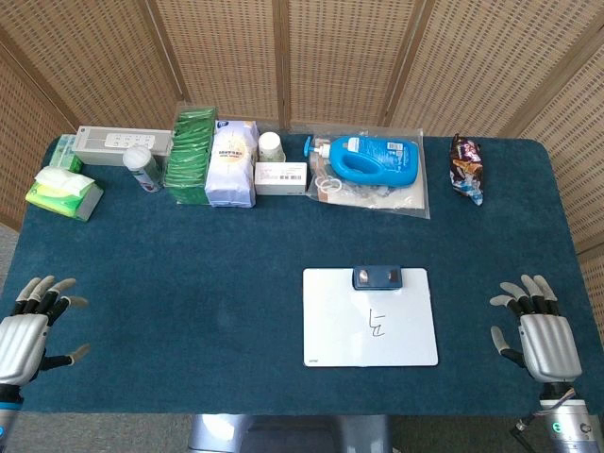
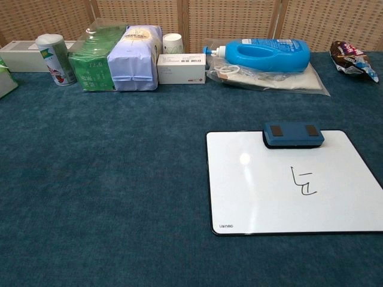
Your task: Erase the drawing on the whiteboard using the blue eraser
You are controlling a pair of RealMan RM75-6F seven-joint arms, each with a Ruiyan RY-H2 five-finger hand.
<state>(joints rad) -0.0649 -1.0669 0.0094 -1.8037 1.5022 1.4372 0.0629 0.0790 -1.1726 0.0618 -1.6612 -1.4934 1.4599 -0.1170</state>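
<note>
At the near edge of the table (image 1: 189,302), which was covered in dark teal felt, both hands hovered palm-down with fingers spread and nothing held: the left hand (image 1: 33,326) at the near left corner, the right hand (image 1: 536,330) at the near right corner, each well apart from the whiteboard. Only the head view showed them. The whiteboard (image 1: 370,318) lay flat right of the table's centre, nearer the right hand, with a small black drawing (image 1: 377,324) on its middle. The blue eraser (image 1: 377,277) sat across the board's far edge, overhanging it slightly, clear of the drawing. Beyond a broad bare stretch of felt, a row of goods lined the far edge: a green tissue pack (image 1: 63,192) at the left, a white power strip (image 1: 123,146), a small can (image 1: 142,168), a green tea package (image 1: 192,146), a pale lavender bag (image 1: 232,165), a paper cup (image 1: 271,145), a white box (image 1: 280,177), a blue detergent bottle (image 1: 373,160) lying on a clear plastic bag (image 1: 401,193), and a dark snack packet (image 1: 466,168) at the right. Behind the table stood a folding screen (image 1: 330,57) of woven rattan panels in wooden frames.
</note>
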